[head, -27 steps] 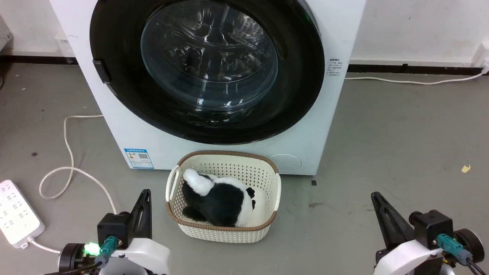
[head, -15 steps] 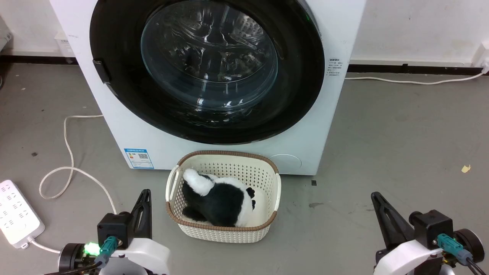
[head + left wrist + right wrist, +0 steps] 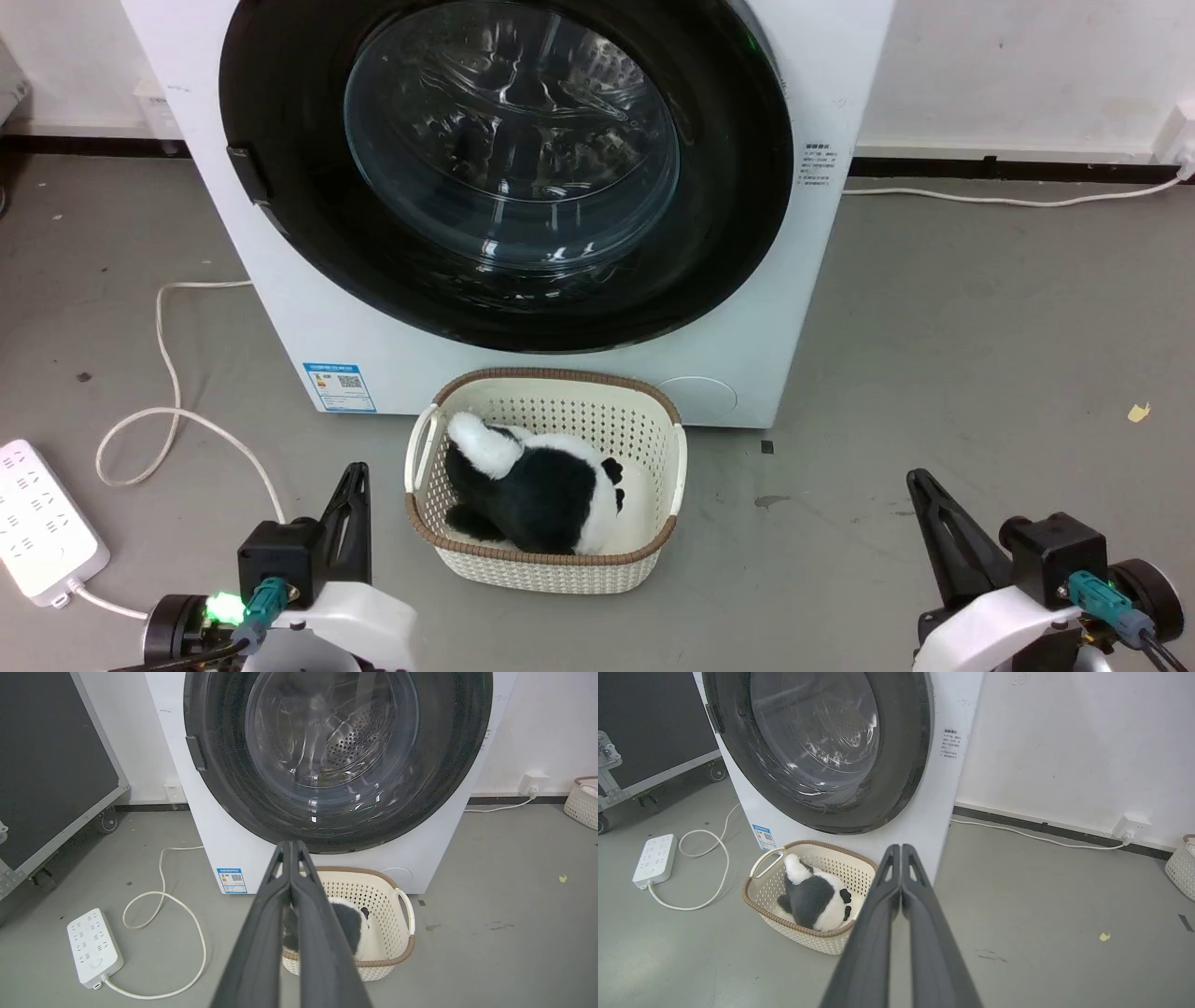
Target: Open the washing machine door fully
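nothing had shifted over the last second: the head view held the same scene and both arms stayed parked. the left gripper sat at 7 o'clock in the head view and the right gripper at 5 o'clock. each had its two dark fingers pressed together tip to tip, holding nothing, well apart from the machine. the washing machine door stood at 12 o'clock, lying flush against the white front of the washing machine, and the steel drum showed through its glass bowl. it looked fully closed. a small dark tab sat at the door's 9 o'clock edge, probably the place to pull, though i could not tell for sure. a cream basket holding a black and white plush toy lay on the floor at the door's 6 o'clock, just in front of the machine. the stillness suggested the task had not yet begun: an arm would need to rise, part its fingers and reach that edge.
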Motion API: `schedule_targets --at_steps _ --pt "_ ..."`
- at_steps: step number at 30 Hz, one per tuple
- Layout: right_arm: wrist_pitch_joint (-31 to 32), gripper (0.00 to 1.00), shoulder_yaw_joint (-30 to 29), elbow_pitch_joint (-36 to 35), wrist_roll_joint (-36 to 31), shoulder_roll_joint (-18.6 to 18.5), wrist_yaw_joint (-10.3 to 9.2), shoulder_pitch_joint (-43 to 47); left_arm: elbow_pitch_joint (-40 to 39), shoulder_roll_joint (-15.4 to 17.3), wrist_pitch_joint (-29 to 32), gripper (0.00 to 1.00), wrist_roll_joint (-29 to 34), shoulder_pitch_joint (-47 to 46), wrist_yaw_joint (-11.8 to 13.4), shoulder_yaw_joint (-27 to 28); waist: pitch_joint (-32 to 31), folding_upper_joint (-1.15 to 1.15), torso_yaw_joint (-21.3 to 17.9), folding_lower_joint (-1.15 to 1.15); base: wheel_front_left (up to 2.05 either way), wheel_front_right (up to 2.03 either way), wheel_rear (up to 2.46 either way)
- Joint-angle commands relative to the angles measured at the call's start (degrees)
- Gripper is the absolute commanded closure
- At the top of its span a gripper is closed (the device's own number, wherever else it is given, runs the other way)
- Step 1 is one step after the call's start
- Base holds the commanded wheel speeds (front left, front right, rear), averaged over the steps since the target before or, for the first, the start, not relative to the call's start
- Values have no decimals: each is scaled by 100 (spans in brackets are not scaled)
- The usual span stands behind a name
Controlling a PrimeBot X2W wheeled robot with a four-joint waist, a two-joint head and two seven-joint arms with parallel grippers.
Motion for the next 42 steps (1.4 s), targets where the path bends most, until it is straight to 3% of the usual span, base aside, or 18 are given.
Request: schedule_targets --at_steps 1,11,12,42 --pt "2 100 -5 12 -43 30 -5 -77 -23 4 2 100 50 15 13 -2 0 0 0 0 0 0 0" --pt "2 100 -5 12 -43 30 -5 -77 -23 4 2 100 50 15 13 -2 0 0 0 0 0 0 0" --pt "0 0 0 0 1 0 0 0 0 0 0 0 0 0 0 1 0 0 0 0 0 0 0" --pt "-268 0 19 -104 34 -42 -1 -111 0 1 -294 0 -13 -99 89 -160 262 0 68 0 0 0 0"
